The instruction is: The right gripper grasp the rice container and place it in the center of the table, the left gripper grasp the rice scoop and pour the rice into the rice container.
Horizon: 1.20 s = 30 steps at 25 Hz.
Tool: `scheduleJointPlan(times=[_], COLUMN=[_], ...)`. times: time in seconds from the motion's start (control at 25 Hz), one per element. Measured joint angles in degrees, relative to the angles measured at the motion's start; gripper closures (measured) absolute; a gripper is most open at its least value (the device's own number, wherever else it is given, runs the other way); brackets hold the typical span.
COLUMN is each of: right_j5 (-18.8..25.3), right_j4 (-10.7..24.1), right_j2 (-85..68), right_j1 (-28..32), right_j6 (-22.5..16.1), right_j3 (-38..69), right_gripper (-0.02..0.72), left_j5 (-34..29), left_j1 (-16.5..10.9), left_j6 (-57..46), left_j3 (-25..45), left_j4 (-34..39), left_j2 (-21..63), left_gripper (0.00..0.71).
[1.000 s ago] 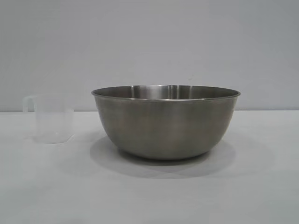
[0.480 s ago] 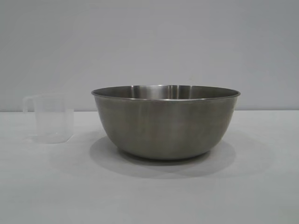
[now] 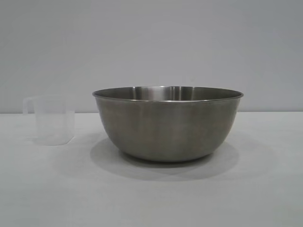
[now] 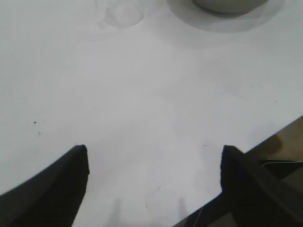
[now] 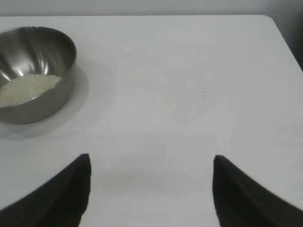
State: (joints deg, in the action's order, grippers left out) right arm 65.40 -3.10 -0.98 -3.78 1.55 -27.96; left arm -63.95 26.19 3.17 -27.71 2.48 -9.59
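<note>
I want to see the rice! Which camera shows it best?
The right wrist view: it looks down into the bowl, where the rice lies. The exterior view shows only the bowl's outside, and the left wrist view only its bottom edge.

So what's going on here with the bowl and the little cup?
Nothing is being handled right now. The large round stainless-steel bowl sits on the plain white table with a heap of white rice already inside. The small clear plastic measuring cup stands upright beside it, apart from it and looking empty. The left tool and right tool both hover open over bare tabletop, gripping nothing.
</note>
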Motion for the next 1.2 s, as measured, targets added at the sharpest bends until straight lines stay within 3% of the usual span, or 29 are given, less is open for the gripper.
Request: scheduleJointPlan(times=[0.36,0.48,0.72,0.88,1.0,1.2], right_j5=[0.0,0.0,0.0,0.0,0.0,0.0], right_j4=[0.0,0.0,0.0,0.0,0.0,0.0], right_j2=[0.0,0.0,0.0,0.0,0.0,0.0], right_j1=[0.0,0.0,0.0,0.0,0.0,0.0], right_j6=[0.0,0.0,0.0,0.0,0.0,0.0], right_j3=[0.0,0.0,0.0,0.0,0.0,0.0], right_gripper=[0.247,0.247,0.247,0.247,0.247,0.247], left_j5=[0.0,0.0,0.1,0.1,0.1,-0.1], left_j1=[-1.0,-5.6,-19.5,-25.7,-27.1,-27.1], left_j6=[0.0,0.0,0.0,0.0,0.0,0.0], left_j3=[0.0,0.0,0.0,0.0,0.0,0.0], left_j4=[0.0,0.0,0.0,0.0,0.0,0.0], left_j2=[0.3,0.3,3.8,6.4,8.8,10.5], left_gripper=[0.203,0.203,0.203,0.203,0.203,0.203])
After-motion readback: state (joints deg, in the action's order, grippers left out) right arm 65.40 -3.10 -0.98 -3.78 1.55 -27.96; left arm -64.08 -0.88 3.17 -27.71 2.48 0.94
